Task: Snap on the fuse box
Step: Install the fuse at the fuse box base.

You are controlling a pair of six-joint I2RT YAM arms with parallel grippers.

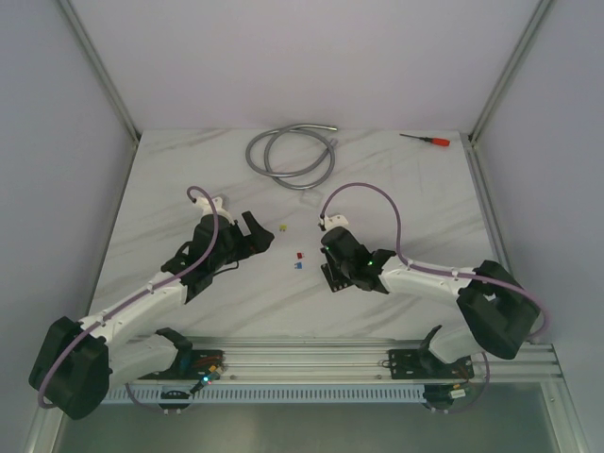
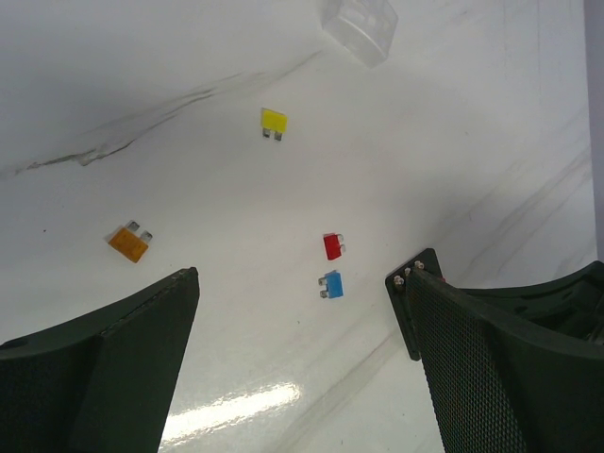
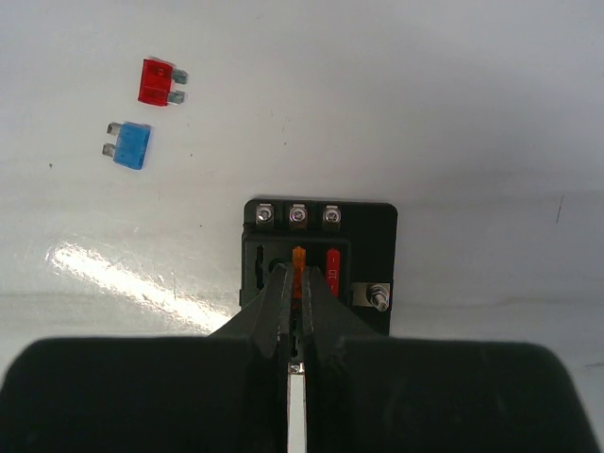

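Fuse box [image 3: 373, 236] black, square, with three screws [image 3: 297, 216]; right fingers [image 3: 272, 307] pinched shut over it, left fingers [image 2: 123, 349] wide, empty.

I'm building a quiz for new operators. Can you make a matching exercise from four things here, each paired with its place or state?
Things:
1. left claw
2. right claw
3. red-handled screwdriver
4. metal hose

Places or states:
a. far right corner of the table
b. open, above loose fuses
c. shut, tips at the fuse box
d. coiled at the far edge, near the middle

Pairs: 1-b, 2-c, 3-a, 4-d
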